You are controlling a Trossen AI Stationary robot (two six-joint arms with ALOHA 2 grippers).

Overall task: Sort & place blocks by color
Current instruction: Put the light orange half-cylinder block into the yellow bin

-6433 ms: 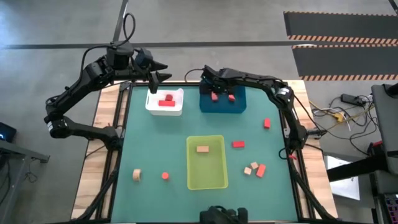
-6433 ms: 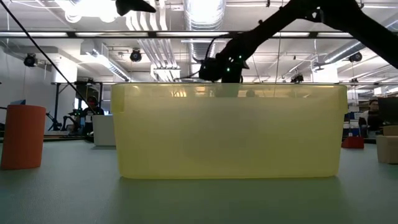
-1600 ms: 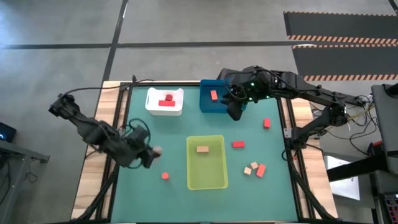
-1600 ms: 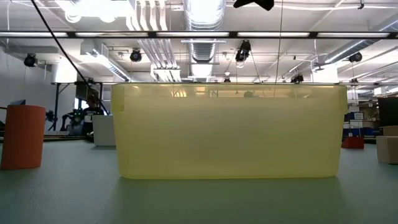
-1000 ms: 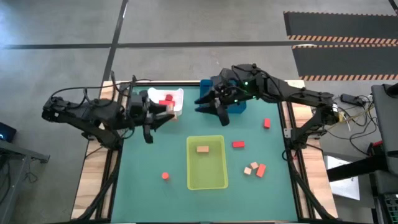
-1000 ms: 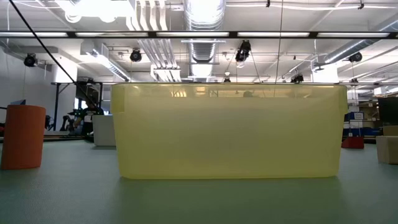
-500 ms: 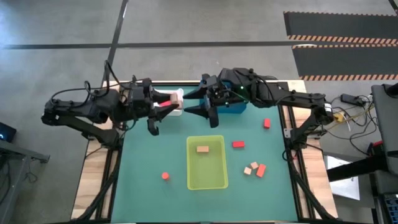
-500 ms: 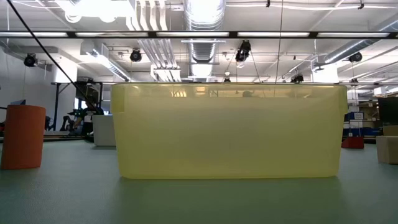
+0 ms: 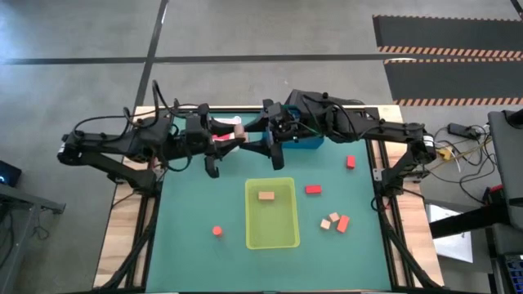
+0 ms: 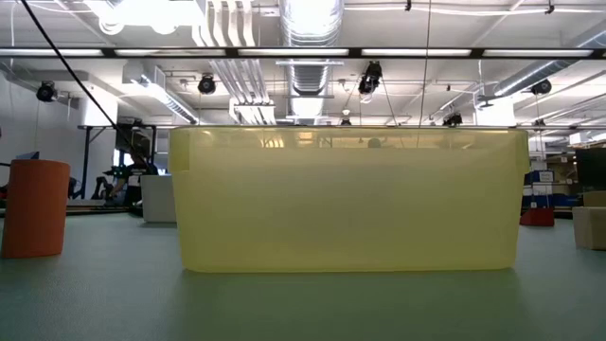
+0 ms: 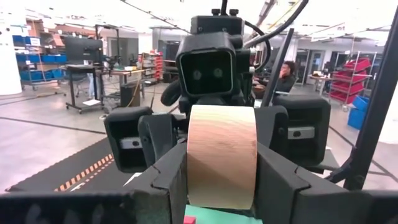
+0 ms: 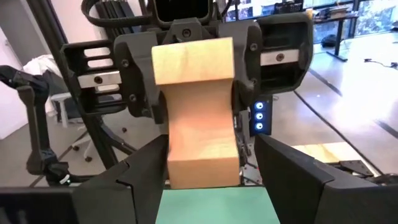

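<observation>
Meeting above the far middle of the table, the two arms are stretched toward each other, and between them hangs one pale tan block (image 9: 239, 131). It looks like a handover: the left gripper (image 9: 231, 135) has its fingers closed on the tan block, and the right gripper (image 9: 255, 137) comes at it from the other side with its fingers spread wide around the block (I cannot see them touching it). In the left wrist view the tan block (image 11: 221, 157) stands upright between the dark fingers (image 11: 177, 177), with the other arm's camera just behind it. Both arms are raised high and nearly horizontal, elbows out to the sides. I guess the block passes across because the yellow-green bin (image 9: 271, 213), where one tan block (image 9: 265, 196) already lies, is easier for the right arm. The white bin (image 9: 214, 131) and blue bin (image 9: 304, 140) are partly hidden under the arms. On the table remain a red block (image 9: 216, 230) near left, and others at right (image 9: 313, 189), (image 9: 350, 162), (image 9: 342, 223).
</observation>
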